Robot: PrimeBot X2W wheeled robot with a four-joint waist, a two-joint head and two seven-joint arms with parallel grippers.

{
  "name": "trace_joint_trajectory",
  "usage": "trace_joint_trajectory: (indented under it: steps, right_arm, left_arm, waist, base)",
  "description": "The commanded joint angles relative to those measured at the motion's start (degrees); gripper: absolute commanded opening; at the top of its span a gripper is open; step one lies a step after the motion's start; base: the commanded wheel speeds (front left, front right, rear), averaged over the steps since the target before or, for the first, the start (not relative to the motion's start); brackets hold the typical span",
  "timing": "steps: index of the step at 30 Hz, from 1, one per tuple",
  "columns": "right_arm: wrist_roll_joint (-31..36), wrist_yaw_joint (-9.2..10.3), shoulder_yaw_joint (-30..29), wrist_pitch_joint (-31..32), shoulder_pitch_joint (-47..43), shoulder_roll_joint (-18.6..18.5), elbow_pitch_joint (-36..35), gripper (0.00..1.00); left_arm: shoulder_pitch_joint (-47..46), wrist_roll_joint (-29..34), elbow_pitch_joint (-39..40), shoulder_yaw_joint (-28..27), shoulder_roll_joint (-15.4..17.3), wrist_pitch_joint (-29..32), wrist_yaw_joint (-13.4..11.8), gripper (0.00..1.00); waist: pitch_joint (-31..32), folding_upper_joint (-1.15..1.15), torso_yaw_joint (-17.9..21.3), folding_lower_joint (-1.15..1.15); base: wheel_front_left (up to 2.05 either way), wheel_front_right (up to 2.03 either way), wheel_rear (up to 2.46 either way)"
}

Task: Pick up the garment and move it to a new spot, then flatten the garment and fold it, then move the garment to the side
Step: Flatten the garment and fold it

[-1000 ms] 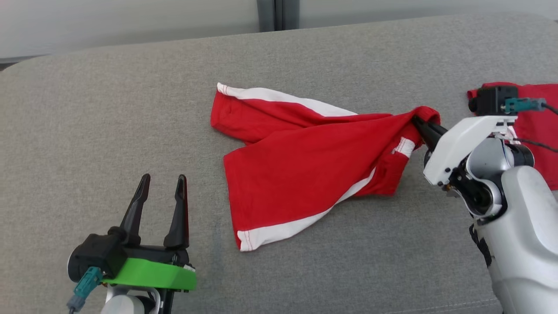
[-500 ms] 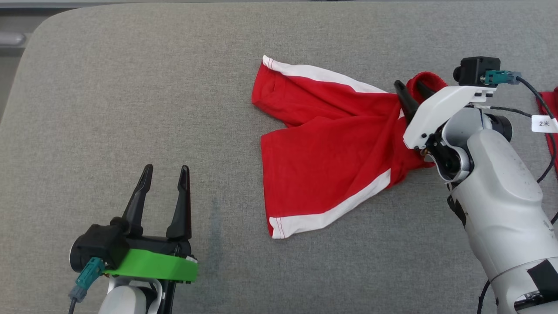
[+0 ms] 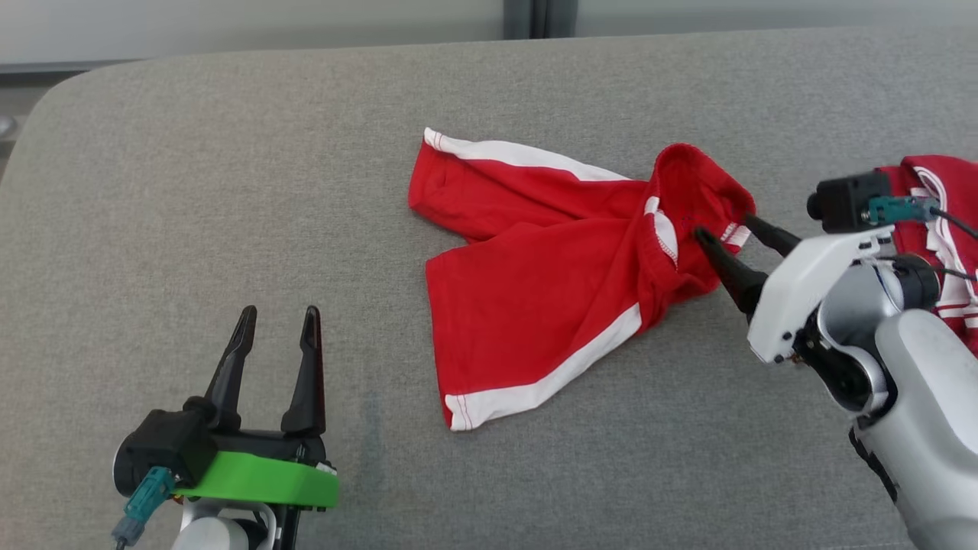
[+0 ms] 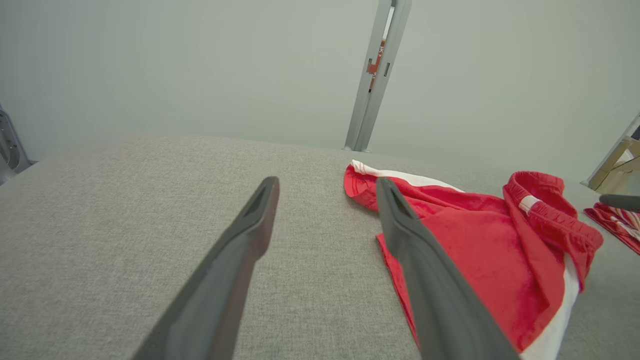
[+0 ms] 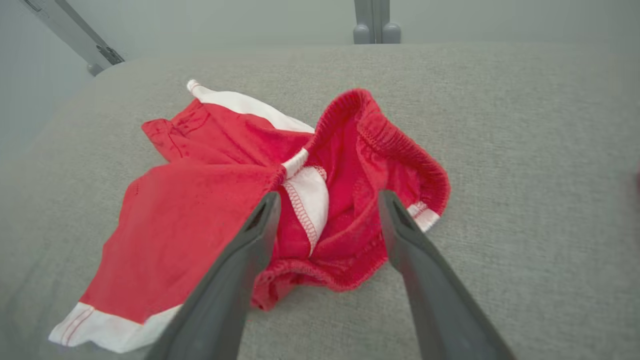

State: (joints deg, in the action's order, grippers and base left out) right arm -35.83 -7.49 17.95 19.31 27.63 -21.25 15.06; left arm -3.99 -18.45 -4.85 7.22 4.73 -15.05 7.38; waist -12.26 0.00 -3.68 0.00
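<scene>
Crumpled red white-striped cloth shorts (image 3: 535,298) lie free on the grey fabric desk (image 3: 229,191), left tool (image 3: 280,313) and right tool (image 3: 723,227) released, seemingly awaiting flattening.

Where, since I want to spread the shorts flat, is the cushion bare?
Bare: the cushion stretch from the left gripper up to the back edge, left of the shorts; the strip in front of them. Crowded: the right end, with the right gripper, waistband and another garment.
</scene>
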Motion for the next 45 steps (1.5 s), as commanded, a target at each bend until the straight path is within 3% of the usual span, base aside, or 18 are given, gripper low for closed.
trace_joint_trajectory:
  steps: [1,6,17,23,26,30,34,35,36,37,45]
  right_arm:
    - [1.10,0.02,-1.43,0.93,-2.23,0.31,-1.69,1.00]
    - [4.44,0.02,-4.66,4.23,-6.66,3.16,-5.39,1.00]
    - [10.82,0.02,-3.14,5.27,-4.61,7.56,-4.34,1.00]
    - [13.74,0.02,-5.89,6.89,-0.96,12.43,-0.67,1.00]
    - [15.47,0.02,-7.09,10.76,2.12,14.96,2.83,1.00]
    - [19.23,0.01,-7.73,16.96,6.43,16.93,7.32,1.00]
    - [23.36,0.02,-8.98,18.84,8.77,17.93,10.77,1.00]
    - [24.54,0.02,-9.05,18.91,9.16,18.02,11.38,0.64]
    - [25.04,0.02,-9.04,18.95,9.29,18.08,11.72,0.21]
    - [25.32,0.02,-9.08,18.86,9.18,18.12,11.91,0.00]
    - [24.75,0.02,-10.30,16.39,3.33,17.90,5.80,0.00]
  left_arm:
    - [0.63,-0.34,0.22,-0.18,0.35,-0.13,0.11,1.00]
    - [-0.46,-0.44,0.33,0.38,0.51,-0.13,0.11,1.00]
    - [-0.84,-0.84,-0.10,0.98,1.10,-0.13,0.11,1.00]
    - [-0.13,-0.80,0.00,0.31,1.33,-0.13,0.11,1.00]
    - [-0.28,-0.57,0.09,0.43,1.25,-0.13,0.11,1.00]
    - [-0.68,-0.54,-0.04,1.03,1.17,-0.13,0.11,1.00]
    - [-1.02,-0.80,-0.25,1.77,1.10,-0.13,0.10,1.00]
    - [-1.02,-0.95,-0.40,1.93,1.09,-0.13,0.10,1.00]
    - [-0.98,-0.95,-0.45,1.91,1.10,-0.13,0.11,1.00]
    - [-0.88,-0.98,-0.44,1.81,1.09,-0.13,0.11,1.00]
    - [0.55,-0.79,0.16,0.25,0.88,-0.13,0.04,1.00]
  waist:
    - [1.01,0.00,1.51,0.00]
    - [0.44,0.00,1.79,0.00]
    - [-0.06,0.00,0.38,0.00]
    - [0.18,0.00,0.54,0.00]
    - [0.15,0.00,0.66,0.00]
    - [0.08,0.00,0.55,0.00]
    - [-0.01,0.00,-0.21,0.00]
    - [0.02,0.00,-0.53,0.00]
    - [0.07,0.00,-0.70,0.00]
    - [0.12,0.00,-0.83,0.00]
    - [0.52,0.00,-0.29,0.00]
  base:
    - [0.00,0.00,0.00]
    - [0.00,0.00,0.00]
    - [0.00,0.00,0.00]
    - [0.00,0.00,0.00]
    - [0.00,0.00,0.00]
    - [0.00,0.00,0.00]
    - [0.00,0.00,0.00]
    - [0.00,0.00,0.00]
    - [0.00,0.00,0.00]
    - [0.00,0.00,0.00]
    - [0.00,0.00,0.00]
